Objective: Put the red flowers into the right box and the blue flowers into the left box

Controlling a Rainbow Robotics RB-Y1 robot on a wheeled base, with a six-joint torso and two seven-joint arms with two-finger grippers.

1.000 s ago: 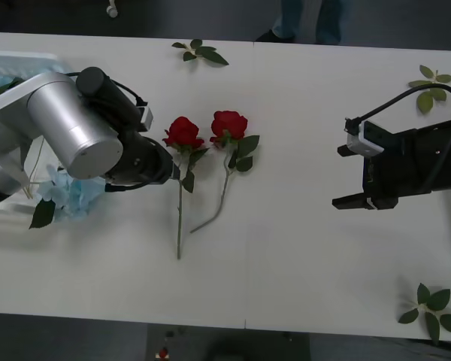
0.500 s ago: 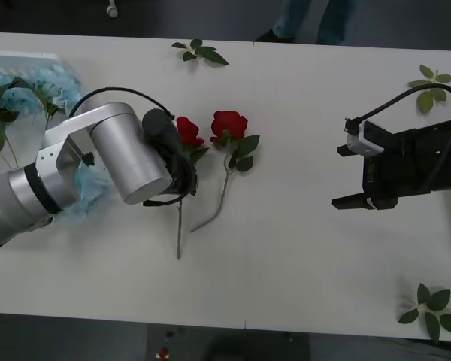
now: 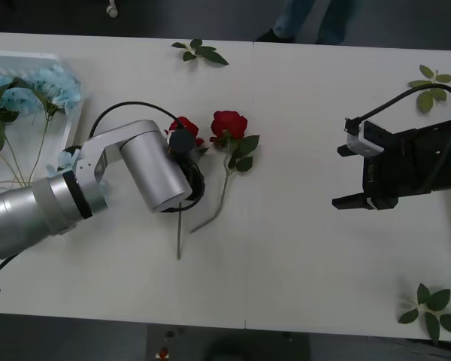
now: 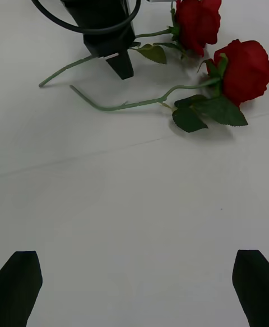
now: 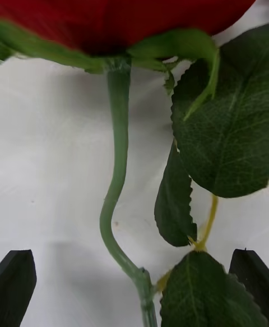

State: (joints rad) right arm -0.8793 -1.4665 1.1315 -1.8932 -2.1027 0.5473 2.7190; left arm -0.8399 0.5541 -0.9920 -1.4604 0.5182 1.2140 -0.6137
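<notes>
My left arm has swung away from the left box (image 3: 69, 75), uncovering the blue flowers (image 3: 30, 89) in it, and now sits over the left of the two red flowers (image 3: 229, 125) on the tabletop (image 3: 301, 248). My arm hides part of that rose's bloom in the front view, and the box is cut off at the edge. My left tool (image 5: 134, 282) is spread wide, the stem running between its fingers. My right tool (image 4: 134, 288), also wide, hovers well apart from both roses.
</notes>
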